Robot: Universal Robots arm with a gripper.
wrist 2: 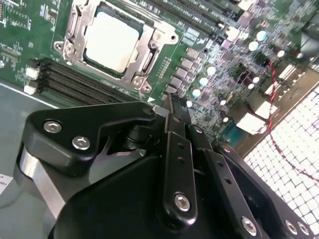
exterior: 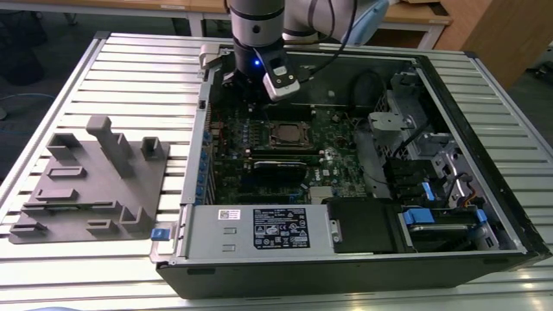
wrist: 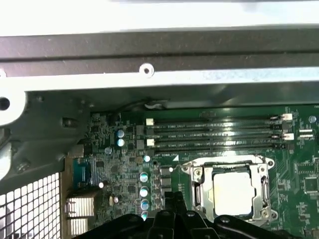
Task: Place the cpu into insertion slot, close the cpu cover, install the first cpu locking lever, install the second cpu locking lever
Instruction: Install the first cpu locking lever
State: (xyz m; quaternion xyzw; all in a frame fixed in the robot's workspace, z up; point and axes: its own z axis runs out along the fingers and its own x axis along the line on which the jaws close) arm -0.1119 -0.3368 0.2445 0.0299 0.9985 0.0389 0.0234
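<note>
My pincer (wrist 2: 171, 105) is pinched narrow with nothing in it. The tips hang over the green board (wrist 2: 25, 30), near a corner of the socket. The cpu (wrist 2: 112, 40) sits flat in the insertion slot (exterior: 269, 135). The cpu cover (wrist 2: 152, 49) lies down around it, so the dull metal top shows through the window. Black memory slots (wrist: 214, 132) run just beside the socket. It's all inside an open computer case (exterior: 346, 275) on a slatted table (exterior: 129, 65), with a gray fixture block (exterior: 95, 181) next to the case.
</note>
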